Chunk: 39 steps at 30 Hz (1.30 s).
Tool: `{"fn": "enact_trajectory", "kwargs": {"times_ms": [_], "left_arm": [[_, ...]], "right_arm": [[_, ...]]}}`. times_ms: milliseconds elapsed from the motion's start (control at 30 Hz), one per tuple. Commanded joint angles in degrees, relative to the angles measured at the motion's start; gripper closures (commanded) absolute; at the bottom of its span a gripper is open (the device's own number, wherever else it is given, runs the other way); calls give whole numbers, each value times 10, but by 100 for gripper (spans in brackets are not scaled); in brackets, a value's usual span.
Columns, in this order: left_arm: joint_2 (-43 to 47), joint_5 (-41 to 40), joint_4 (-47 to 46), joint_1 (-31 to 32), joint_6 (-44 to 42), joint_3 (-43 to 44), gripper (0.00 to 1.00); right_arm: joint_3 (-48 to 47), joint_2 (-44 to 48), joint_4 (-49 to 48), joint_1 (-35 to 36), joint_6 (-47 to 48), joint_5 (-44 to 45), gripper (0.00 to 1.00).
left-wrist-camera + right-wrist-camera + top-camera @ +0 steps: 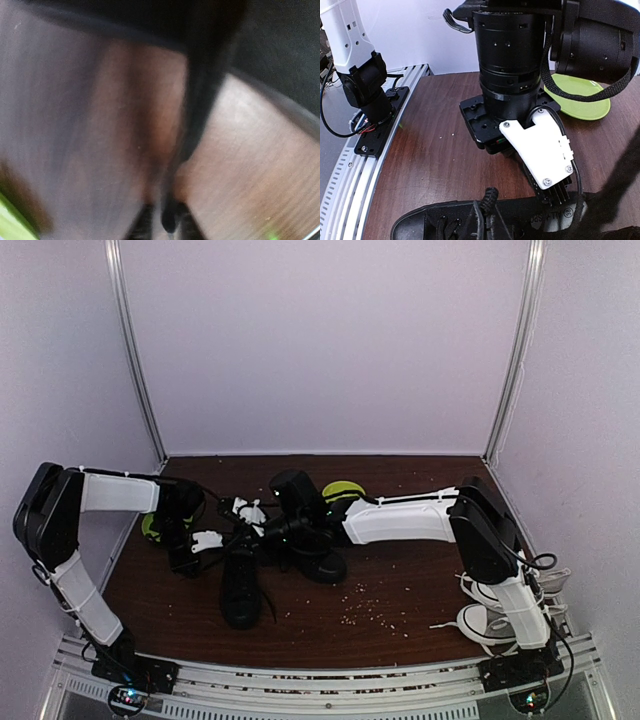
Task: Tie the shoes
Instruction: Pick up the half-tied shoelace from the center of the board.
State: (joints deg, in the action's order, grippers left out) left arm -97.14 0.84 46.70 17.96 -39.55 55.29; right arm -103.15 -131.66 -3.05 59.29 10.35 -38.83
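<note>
Two black shoes lie mid-table, one (240, 590) pointing toward me and the other (322, 562) behind it to the right. My left gripper (215, 540) hangs just left of them. The left wrist view is blurred, but it shows a black lace (200, 100) running down between the closed-in fingertips (142, 227) of that gripper (169, 222). My right gripper (245, 515) is over the near shoe (420, 222), shut on a black lace end (490, 196) that sticks up between its tips. The left gripper (556, 196) shows there at the shoe's heel end.
One green plate (345, 490) lies behind the shoes, another (150, 527) under the left forearm. Grey-and-white sneakers (490, 622) sit at the right arm's base. Crumbs (375, 610) dot the wood right of the shoes. A black cable (592, 95) loops across the left wrist.
</note>
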Motion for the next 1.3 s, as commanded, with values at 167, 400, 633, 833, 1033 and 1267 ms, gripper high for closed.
{"fn": "enact_trajectory", "kwargs": {"times_ms": [167,400,633,833,1033,1267], "left_arm": [[3,-66,-10,2,148,-3,100],[203,-166,-48,213,248,-69,100],[322,-124,31,232,405,-5,100],[428,-196,20,307,475,-29,100],[403,-213,32,249,464,-23,100],[443,-95,-23,255,586,-17,100]], "right_arm": [[18,19,-17,3,-2,-6,100],[21,19,-39,-1,-52,-6,100],[25,22,-49,-5,-75,3,100],[19,21,-52,-6,-80,-2,100],[1,5,-44,-7,-88,-2,100],[0,1,-46,-6,-95,-5,100]]}}
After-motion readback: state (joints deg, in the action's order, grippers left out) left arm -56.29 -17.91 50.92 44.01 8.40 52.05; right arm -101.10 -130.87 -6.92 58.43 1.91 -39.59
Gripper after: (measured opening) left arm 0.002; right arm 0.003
